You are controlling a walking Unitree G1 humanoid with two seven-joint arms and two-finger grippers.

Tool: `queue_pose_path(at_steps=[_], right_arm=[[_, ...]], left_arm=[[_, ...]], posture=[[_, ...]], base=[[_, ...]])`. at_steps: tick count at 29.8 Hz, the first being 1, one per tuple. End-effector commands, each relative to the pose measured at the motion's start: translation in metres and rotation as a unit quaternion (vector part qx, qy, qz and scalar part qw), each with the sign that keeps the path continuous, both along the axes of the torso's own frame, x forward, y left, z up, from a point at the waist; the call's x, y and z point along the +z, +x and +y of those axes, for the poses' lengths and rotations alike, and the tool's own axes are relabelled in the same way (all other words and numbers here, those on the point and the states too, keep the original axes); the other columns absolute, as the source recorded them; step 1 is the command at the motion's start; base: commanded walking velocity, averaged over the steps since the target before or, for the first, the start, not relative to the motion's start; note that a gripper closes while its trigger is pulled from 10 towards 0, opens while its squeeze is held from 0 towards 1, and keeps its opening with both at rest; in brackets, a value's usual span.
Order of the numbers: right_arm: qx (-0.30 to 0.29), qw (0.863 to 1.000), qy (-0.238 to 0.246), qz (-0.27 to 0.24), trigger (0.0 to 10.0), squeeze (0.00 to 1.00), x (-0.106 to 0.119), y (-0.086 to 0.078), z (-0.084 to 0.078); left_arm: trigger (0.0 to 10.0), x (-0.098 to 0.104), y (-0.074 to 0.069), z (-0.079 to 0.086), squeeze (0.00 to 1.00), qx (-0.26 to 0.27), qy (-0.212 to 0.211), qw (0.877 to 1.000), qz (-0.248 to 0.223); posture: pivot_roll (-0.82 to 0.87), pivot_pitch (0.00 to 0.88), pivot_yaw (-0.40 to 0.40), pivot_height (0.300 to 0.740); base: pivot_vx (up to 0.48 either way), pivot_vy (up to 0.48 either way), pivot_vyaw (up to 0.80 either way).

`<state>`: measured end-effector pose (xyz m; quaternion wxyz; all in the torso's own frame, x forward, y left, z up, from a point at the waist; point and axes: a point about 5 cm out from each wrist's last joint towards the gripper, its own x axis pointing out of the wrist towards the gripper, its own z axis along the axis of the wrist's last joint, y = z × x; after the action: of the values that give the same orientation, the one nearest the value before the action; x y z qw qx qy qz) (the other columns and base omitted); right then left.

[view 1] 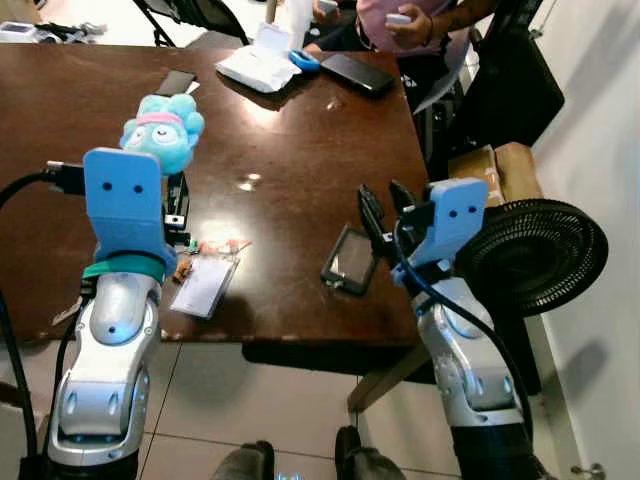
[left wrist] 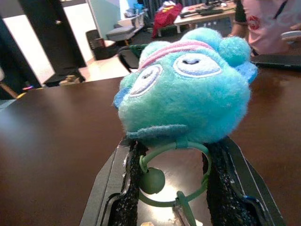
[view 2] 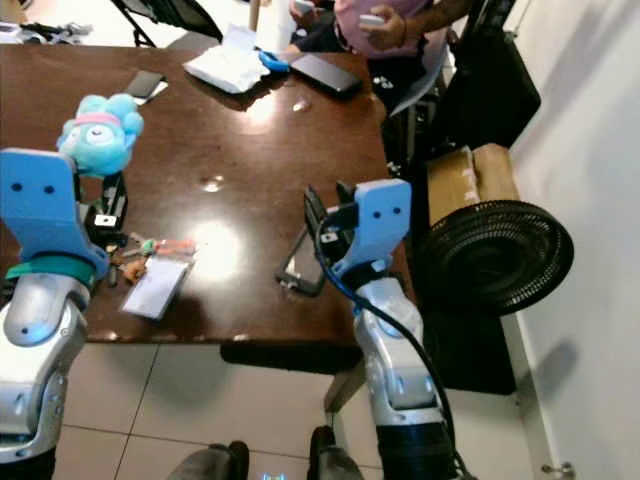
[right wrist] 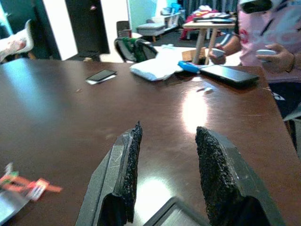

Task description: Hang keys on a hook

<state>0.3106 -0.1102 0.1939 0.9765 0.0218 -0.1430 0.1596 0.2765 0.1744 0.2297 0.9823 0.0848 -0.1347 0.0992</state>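
Left wrist view: left claw [left wrist: 171, 197] clamped on keys' plush toy [left wrist: 186, 89], upright, facing wrist.

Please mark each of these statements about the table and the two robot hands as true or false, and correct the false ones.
1. The left hand has the blue plush toy at its fingers. True; the toy's green ring sits between them.
2. The right hand holds the small dark device. False; its fingers are open and empty, just above the device.
3. The card holder lies near the table's front edge. True.
4. A black fan stands on the table. False; it stands beside the table, on the robot's right.
5. A person sits at the far side. True.
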Motion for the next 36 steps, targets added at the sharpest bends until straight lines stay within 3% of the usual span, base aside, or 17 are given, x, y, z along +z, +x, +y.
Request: queue_pose_path(at_steps=[1, 31, 36], right_arm=[[0.002, 1.0, -0.003, 0.006, 10.0, 0.0, -0.004, 0.0, 0.003], [0.022, 0.999, -0.02, -0.011, 10.0, 0.0, -0.005, 0.006, 0.013], [0.032, 0.999, -0.041, -0.017, 10.0, 0.0, -0.005, 0.007, 0.015]], left_arm=[[10.0, -0.002, -0.003, 0.003, 0.0, 0.004, 0.002, 1.0, 0.001], [10.0, 0.003, 0.005, 0.002, 0.0, 0.001, 0.002, 1.0, -0.011], [10.0, 0.001, 0.007, 0.0, 0.0, -0.007, -0.017, 1.0, 0.0]], posture=[[0.15, 0.08, 0.062, 0.74], [0.16, 0.039, 0.06, 0.74], [0.16, 0.037, 0.059, 0.74]], base=[[-0.326, 0.0, 0.0], [-0.323, 0.0, 0.0], [-0.114, 0.0, 0.0]])
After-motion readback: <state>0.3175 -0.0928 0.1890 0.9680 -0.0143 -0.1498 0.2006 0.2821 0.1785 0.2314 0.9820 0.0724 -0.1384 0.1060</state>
